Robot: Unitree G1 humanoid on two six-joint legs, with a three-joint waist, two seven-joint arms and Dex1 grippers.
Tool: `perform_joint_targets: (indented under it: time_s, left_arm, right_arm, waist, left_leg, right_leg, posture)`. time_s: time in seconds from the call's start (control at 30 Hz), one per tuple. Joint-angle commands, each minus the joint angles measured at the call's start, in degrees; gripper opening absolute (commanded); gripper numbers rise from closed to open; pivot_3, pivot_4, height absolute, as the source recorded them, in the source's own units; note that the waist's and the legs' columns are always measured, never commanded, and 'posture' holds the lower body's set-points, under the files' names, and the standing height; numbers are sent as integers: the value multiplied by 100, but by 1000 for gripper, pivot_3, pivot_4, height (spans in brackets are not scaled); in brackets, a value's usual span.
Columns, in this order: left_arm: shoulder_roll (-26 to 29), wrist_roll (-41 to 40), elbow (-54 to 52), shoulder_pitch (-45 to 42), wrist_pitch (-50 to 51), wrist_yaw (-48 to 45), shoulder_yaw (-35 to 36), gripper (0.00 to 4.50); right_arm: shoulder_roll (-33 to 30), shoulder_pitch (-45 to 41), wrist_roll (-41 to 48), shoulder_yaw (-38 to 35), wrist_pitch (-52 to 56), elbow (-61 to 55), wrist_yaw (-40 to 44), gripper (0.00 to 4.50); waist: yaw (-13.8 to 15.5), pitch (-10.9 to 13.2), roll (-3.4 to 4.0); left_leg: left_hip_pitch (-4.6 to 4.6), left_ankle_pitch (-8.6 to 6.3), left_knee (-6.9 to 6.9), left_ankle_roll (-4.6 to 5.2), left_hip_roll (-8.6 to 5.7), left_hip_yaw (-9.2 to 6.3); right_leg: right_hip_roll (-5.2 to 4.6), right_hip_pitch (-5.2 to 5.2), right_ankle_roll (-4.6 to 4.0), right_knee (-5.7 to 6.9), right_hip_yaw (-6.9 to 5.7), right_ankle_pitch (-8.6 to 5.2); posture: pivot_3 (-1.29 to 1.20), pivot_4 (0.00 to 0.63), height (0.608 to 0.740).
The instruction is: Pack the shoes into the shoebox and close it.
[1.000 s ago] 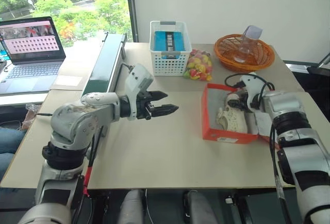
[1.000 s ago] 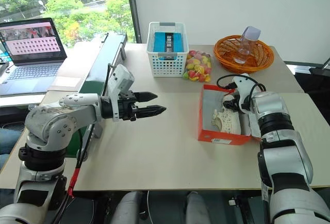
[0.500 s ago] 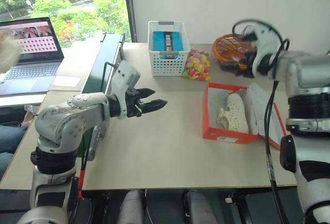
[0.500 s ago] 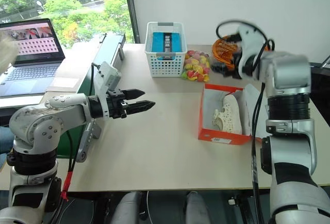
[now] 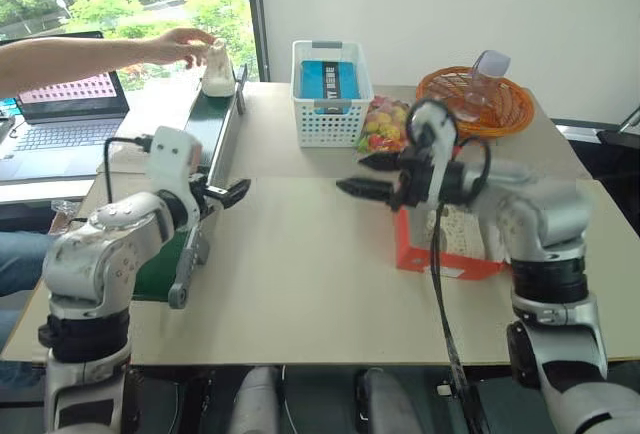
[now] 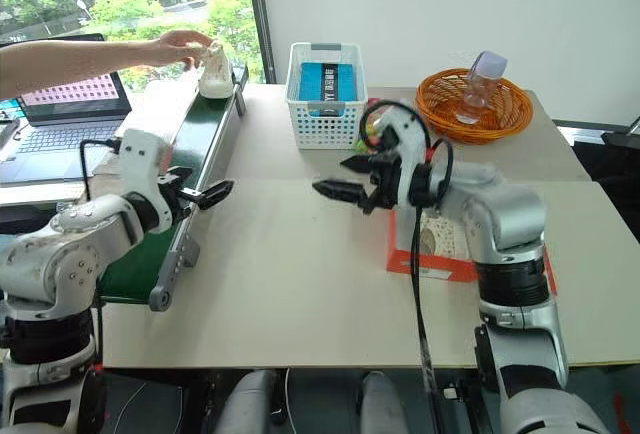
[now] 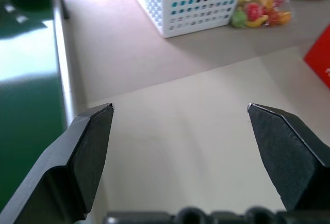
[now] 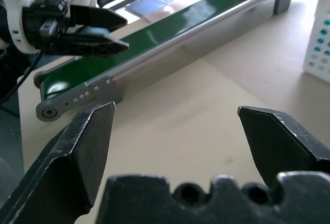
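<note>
A person's hand [image 5: 180, 46] holds a cream-white shoe [image 5: 217, 69] on the far end of the green conveyor belt [image 5: 205, 119]. The orange-red shoebox [image 5: 420, 254] stands open at the right of the table, mostly hidden by my right arm. A bit of the other shoe [image 5: 462, 229] shows inside it. My right gripper [image 5: 352, 174] is open and empty, level above the table's middle, pointing left. My left gripper [image 5: 232, 192] is open and empty beside the conveyor's near part. The right wrist view shows my right gripper [image 8: 175, 108] wide open, facing the conveyor and my left gripper [image 8: 98, 28].
A white mesh basket [image 5: 330, 94] with a blue box stands at the back. Beside it lies a bag of coloured sweets [image 5: 383, 124]. An orange wicker basket [image 5: 475, 99] holding a plastic bottle is at the back right. An open laptop [image 5: 65, 104] sits beyond the conveyor.
My right arm rose out of the shoebox and swung left over the table's middle. My left gripper moved left to the conveyor and opened wider. A person's hand brought a shoe onto the belt.
</note>
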Motion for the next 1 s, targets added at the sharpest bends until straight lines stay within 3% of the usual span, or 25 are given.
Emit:
perform_joint_targets:
  time_s: [0.03, 0.3, 0.67, 1.0]
  left_arm:
    - [-57, 421, -185, 484, -570, 393, 513, 4440]
    - [-137, 820, 470, 495, -1169, 551, 511, 4440]
    - [-31, 1423, 2727, -1154, -2303, 225, -80, 4440]
    - [-422, 1748, 4220, -2154, -3101, 597, -159, 4440]
  right_arm:
    - [121, 101, -231, 84, -603, 47, -190, 4500]
    - [410, 331, -416, 429, -883, 15, -343, 4500]
    - [561, 413, -465, 403, -772, -264, -784, 4500]
    - [612, 715, -248, 405, -434, -859, -1048, 4500]
  waist:
    - [-4, -6, -10]
    - [68, -8, -13]
    - [89, -10, -16]
    - [84, -10, -17]
  left_leg:
    - [1, 0, -1, 0, 1, 0]
    - [-1, -2, -4, -3, 3, 4]
    - [-4, -2, -5, -4, 4, 6]
    - [-5, -1, -6, -3, 4, 6]
  right_leg:
    - [0, 0, -4, 0, 0, -2]
    - [-1, -4, -19, -3, -3, -9]
    - [-2, -6, -18, -6, -10, 4]
    - [-1, -6, -5, -7, -10, 19]
  posture:
    - [0, 150, 735]
    - [0, 150, 735]
    - [0, 150, 735]
    - [0, 150, 735]
